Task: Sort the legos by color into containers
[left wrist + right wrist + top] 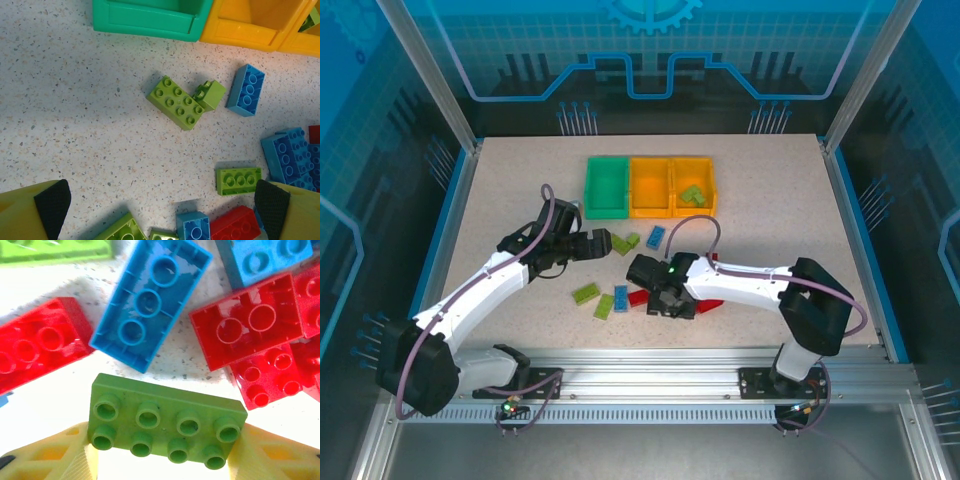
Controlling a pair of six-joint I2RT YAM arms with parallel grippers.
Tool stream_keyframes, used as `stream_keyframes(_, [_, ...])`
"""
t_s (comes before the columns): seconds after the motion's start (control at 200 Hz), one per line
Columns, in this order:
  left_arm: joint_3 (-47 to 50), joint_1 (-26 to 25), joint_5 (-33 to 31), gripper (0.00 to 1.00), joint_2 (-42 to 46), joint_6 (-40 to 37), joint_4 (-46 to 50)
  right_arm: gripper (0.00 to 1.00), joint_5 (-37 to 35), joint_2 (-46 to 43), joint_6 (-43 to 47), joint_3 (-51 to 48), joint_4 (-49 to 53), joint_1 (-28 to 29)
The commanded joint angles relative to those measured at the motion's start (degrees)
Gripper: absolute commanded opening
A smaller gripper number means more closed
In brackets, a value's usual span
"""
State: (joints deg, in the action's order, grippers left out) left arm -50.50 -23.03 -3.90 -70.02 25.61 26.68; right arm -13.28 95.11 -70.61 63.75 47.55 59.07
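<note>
- Right wrist view: the right claw (167,455) has a lime green brick (167,427) pinched between its two yellow fingers (55,457). They press on the short ends, about half open, with the brick studs up and level.
- Just beyond it on the tabletop (770,200) lie an upturned blue brick (150,302) and several red bricks (245,320), packed close together. I'd lift straight up first, so the green brick does not drag a neighbour along.
- The grip sits on the lower edge of the brick's ends. To my eye that is enough for a light piece, but a quick swing could twist it loose, so a slow, level carry suits best.
- From above, the right claw (670,300) is in the middle of the pile, near the front. The three bins stand in a row at the back: a green bin (606,186), a middle orange bin (651,186) and a right orange bin (694,184).
- The right orange bin already holds lime pieces, so I judge that is where this one belongs. The claw should come low over it before letting go, or the brick may bounce out.
- The left claw (595,245) hangs just in front of the green bin, gaping fully wide with nothing in it. Its wrist view looks down on a lime brick (176,102) and another blue brick (246,90).
- The way to the right orange bin runs right of that arm, so staying on that side avoids a knock.
</note>
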Motion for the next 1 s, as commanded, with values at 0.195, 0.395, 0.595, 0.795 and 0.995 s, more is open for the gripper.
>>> stream_keyframes(0.195, [1.17,0.51,-1.55,0.99,-0.72,1.19,1.4,0.6,-1.97,-2.87,6.97,4.83,3.11,-6.98])
stream_keyframes(0.395, [2.33,0.46,-2.41,0.99,-0.32,2.03,2.64,0.6,-0.84,-2.03,15.45,11.04,2.66,-15.88])
stream_keyframes(0.595, [3.69,0.49,-3.61,0.99,-0.29,3.9,4.8,0.6,3.11,2.8,23.57,19.14,0.63,-26.84])
stream_keyframes(0.795, [6.09,0.46,-4.33,0.99,-0.14,8.31,7.17,0.61,10.14,16.51,31.21,36.09,4.02,-34.79])
stream_keyframes(0.995, [8.06,0.09,-4.51,0.99,0.68,13.66,10.13,0.61,10.95,27.47,31.22,50.27,7.75,-38.81])
